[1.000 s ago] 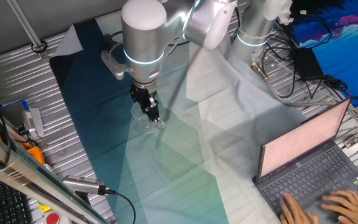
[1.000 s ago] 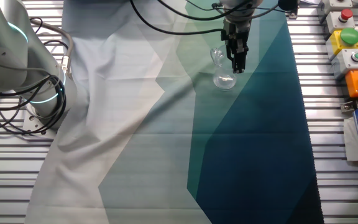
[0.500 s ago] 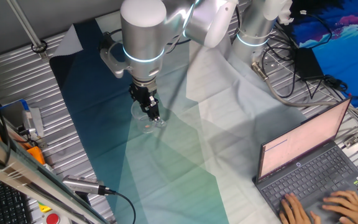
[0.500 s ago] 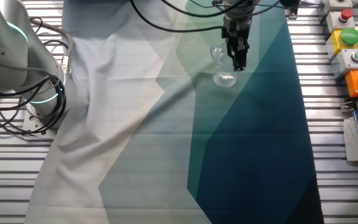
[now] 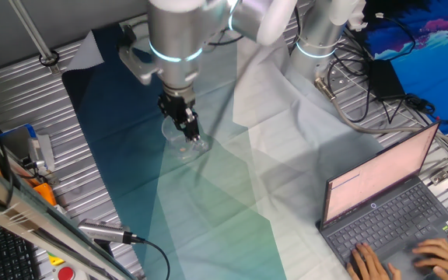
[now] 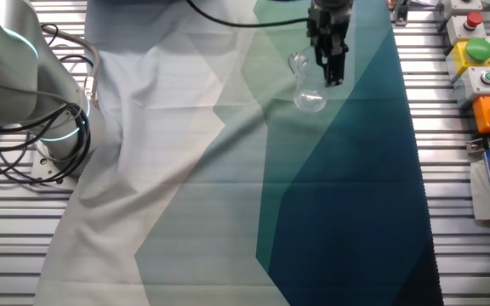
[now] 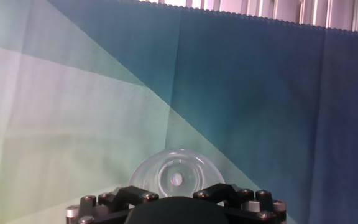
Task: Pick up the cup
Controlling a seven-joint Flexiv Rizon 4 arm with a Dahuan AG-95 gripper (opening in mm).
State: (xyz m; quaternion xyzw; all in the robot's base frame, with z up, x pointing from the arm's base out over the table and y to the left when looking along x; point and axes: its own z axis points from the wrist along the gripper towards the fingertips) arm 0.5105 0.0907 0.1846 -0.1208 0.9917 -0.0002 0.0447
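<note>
A: Since a second ago the arm has risen; the gripper sits higher in both fixed views, and the cup has come up with it.

B: Held, then?

A: Fingers pinch its wall, so the lift looks under way (clearance above the cloth I can't judge).

B: Hand view?

A: Looks straight down into the cup. Only the fixed views show its handle.

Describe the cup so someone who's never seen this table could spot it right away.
Find the cloth of white, green and teal panels covering the table. Follow the arm down to its black gripper; the cup is in its jaws. It is a small clear glass mug, the only see-through thing there.
</note>
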